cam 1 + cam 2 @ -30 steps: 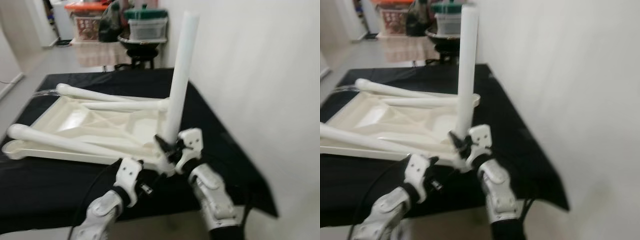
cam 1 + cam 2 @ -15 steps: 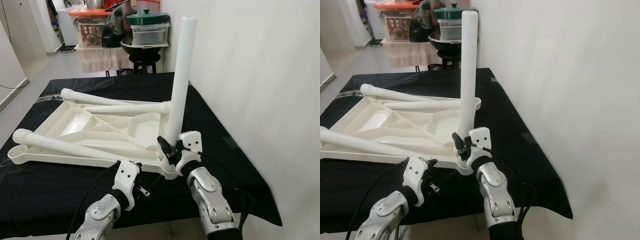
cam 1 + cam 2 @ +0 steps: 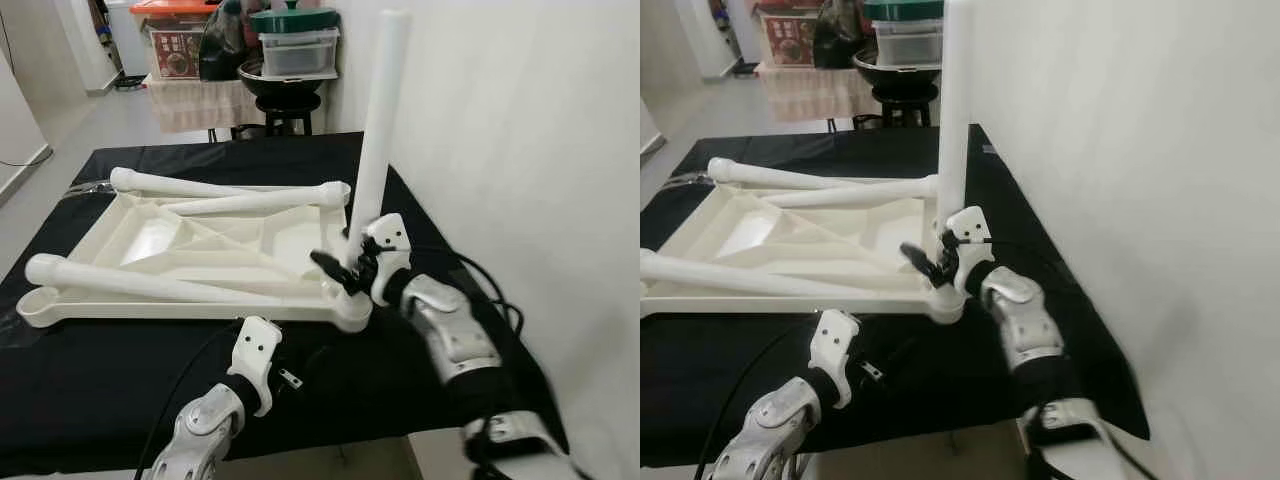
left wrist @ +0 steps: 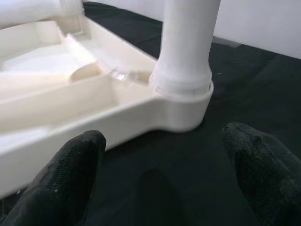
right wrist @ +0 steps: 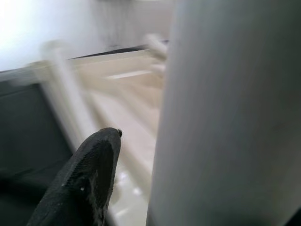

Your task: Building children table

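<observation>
1. Left eye view: the cream plastic tabletop [image 3: 200, 265] lies upside down on the black-clothed surface [image 3: 100, 370]. One white round plastic leg [image 3: 375, 140] stands upright in the near right corner socket [image 3: 352, 310], so one leg looks fitted, though whether it is fully seated cannot be told. Three more white legs lie loose across the underside: one along the near edge [image 3: 150, 283] and two towards the far edge [image 3: 200, 195]. By my reckoning most of the build is left. The right claw [image 3: 345, 265] sits against the lower part of the upright leg, just above the socket. The left claw [image 3: 262, 362] hangs near the front edge, apart from the tabletop.

2. Right eye view: same scene; the right claw meets the leg low down.

3. Left wrist view: the left claw's fingers [image 4: 70, 165] are spread wide, holding nothing, with the socketed corner just ahead between them.

4. Right wrist view: blurred; one finger [image 5: 91, 174] lies beside the leg; I cannot tell whether it grips.
</observation>
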Tool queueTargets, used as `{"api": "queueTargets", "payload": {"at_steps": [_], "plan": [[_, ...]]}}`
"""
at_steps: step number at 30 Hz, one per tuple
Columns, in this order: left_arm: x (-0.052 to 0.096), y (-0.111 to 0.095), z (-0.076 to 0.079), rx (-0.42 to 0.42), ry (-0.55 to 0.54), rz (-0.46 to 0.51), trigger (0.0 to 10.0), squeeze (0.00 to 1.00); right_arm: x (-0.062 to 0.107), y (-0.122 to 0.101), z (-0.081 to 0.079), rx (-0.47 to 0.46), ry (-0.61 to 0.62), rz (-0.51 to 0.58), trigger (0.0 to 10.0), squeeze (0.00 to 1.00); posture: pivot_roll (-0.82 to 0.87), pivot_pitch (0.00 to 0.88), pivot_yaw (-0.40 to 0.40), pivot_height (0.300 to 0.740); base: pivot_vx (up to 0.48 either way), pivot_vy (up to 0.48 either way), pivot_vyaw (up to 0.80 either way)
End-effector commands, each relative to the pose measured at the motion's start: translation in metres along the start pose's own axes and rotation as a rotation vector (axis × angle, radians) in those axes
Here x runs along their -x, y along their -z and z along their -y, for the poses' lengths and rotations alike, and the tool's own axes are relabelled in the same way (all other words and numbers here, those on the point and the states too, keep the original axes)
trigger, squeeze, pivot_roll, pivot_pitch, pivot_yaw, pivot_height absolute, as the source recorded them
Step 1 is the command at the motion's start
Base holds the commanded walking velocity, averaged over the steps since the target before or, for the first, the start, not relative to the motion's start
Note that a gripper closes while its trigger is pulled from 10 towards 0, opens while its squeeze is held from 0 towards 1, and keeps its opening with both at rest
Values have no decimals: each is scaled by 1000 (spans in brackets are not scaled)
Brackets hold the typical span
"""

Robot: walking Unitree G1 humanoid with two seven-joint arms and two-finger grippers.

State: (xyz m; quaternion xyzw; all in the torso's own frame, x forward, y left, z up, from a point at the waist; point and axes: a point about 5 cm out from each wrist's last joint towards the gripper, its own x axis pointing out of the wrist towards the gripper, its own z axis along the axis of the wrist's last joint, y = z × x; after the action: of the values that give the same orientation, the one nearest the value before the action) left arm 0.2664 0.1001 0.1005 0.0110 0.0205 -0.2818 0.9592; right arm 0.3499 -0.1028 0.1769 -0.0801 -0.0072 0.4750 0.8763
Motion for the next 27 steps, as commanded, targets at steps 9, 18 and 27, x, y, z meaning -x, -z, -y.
{"api": "queueTargets", "payload": {"at_steps": [9,18,27], "plan": [[-1,5,5,4,-1,-13,10000,0,-13,-7,6,19,-267,-34,10000,0,37,0,-95,740,0,0,0],[-1,4,9,7,-4,-7,10000,0,-9,-13,21,-115,-305,-5,0,0,45,0,-108,740,0,0,0],[0,3,9,16,-2,-3,10000,0,10,14,13,-189,-340,14,0,0,28,0,-98,740,0,0,0]]}}
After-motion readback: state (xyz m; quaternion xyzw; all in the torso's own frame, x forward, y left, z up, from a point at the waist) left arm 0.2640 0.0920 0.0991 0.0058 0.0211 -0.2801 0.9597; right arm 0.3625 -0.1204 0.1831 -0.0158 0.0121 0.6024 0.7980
